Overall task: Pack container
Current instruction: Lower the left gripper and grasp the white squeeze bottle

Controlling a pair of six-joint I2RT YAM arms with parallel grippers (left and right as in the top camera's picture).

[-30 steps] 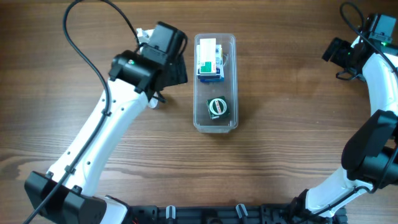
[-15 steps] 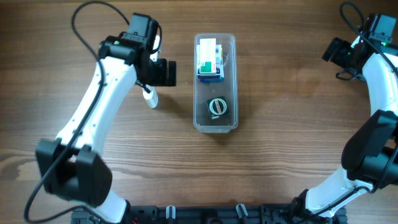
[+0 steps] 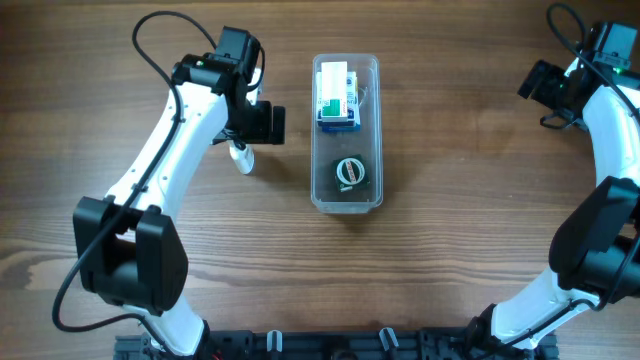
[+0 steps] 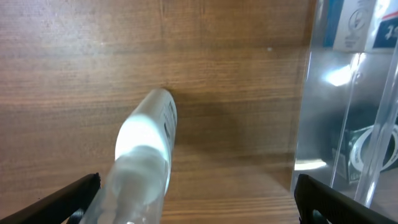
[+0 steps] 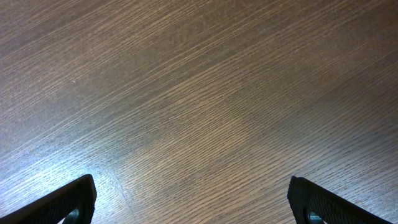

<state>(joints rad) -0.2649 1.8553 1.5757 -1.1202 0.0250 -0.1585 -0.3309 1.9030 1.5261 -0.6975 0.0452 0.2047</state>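
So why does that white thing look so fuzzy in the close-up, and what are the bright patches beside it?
Left wrist view: the white bottle sits very near the lens, so it is out of focus and washed out; the bright patches are glare on the clear container wall. Overhead view: both look sharp and evenly lit.

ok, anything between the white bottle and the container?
Nothing: just bare table between the white bottle and the container, clearest in the left wrist view.
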